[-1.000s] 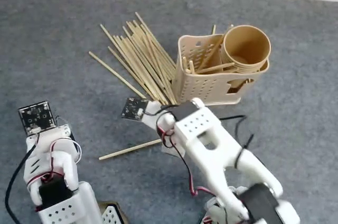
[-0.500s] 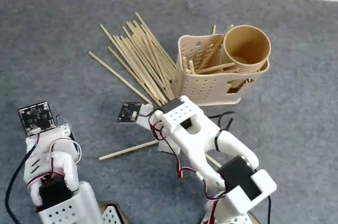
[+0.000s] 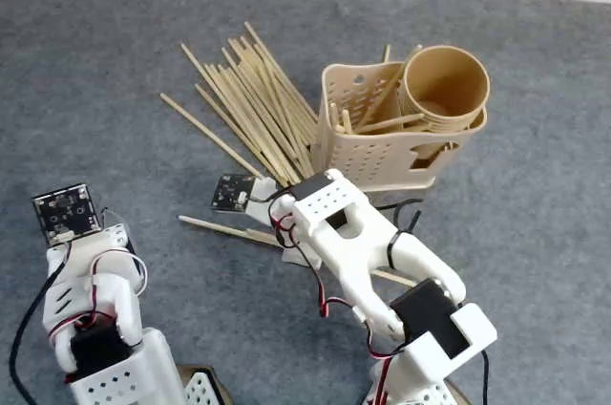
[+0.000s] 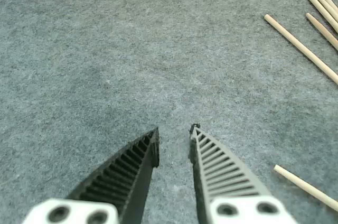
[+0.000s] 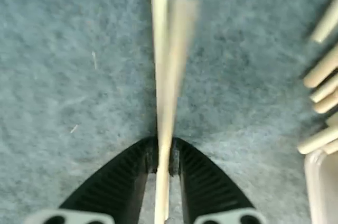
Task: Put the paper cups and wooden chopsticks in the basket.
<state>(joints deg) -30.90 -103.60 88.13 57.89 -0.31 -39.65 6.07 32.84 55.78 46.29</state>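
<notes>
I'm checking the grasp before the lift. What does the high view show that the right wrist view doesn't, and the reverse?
The high view adds the paper cups stacked inside the basket, the whole fan of loose chopsticks beside it, and the left arm off to the side. The right wrist view adds the close look: the right gripper, jaws shut on two chopsticks. Both share those held chopsticks, some loose chopstick ends and a corner of the basket.

Cups (image 3: 444, 90), seemingly stacked, in basket (image 3: 382, 152); chopstick pile (image 3: 253, 104) left of it; two chopsticks (image 3: 220, 227) nearer.
</notes>
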